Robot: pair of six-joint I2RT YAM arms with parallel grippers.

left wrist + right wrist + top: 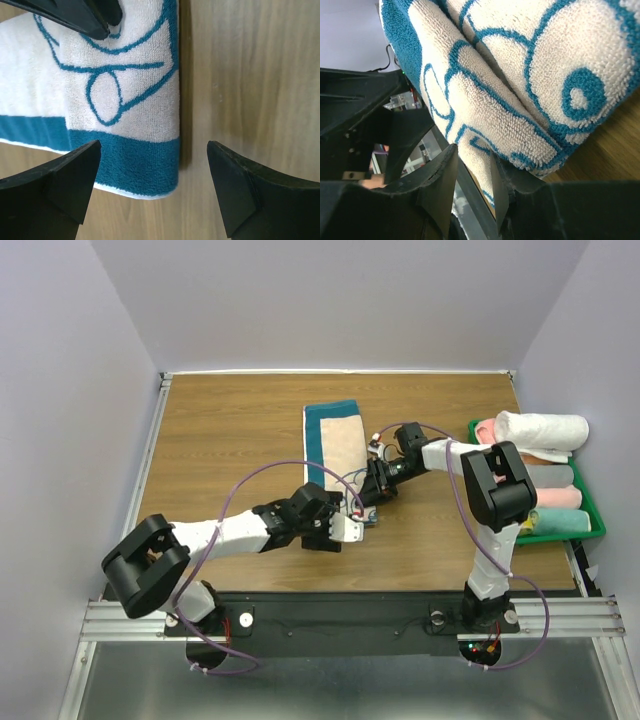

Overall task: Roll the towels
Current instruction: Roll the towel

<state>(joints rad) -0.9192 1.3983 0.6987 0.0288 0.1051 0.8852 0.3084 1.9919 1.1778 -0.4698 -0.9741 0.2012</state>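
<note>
One of the towels (335,435) lies lengthwise on the wooden table, cream side up with a teal border. Its near end is folded over. In the left wrist view the folded towel (125,90) shows a teal cartoon outline on cream, and its teal-edged corner sits between the wide-apart fingers of my left gripper (154,180), which touch nothing. From above, the left gripper (352,530) hovers at that near end. My right gripper (372,498) is just behind it. In the right wrist view the right gripper (472,175) is partly open at a fold of the towel (520,75).
A green tray (592,510) at the right table edge holds several rolled towels, white (545,428) and pink. One of the right gripper's fingers (75,12) crosses the top left of the left wrist view. Purple cables loop over both arms.
</note>
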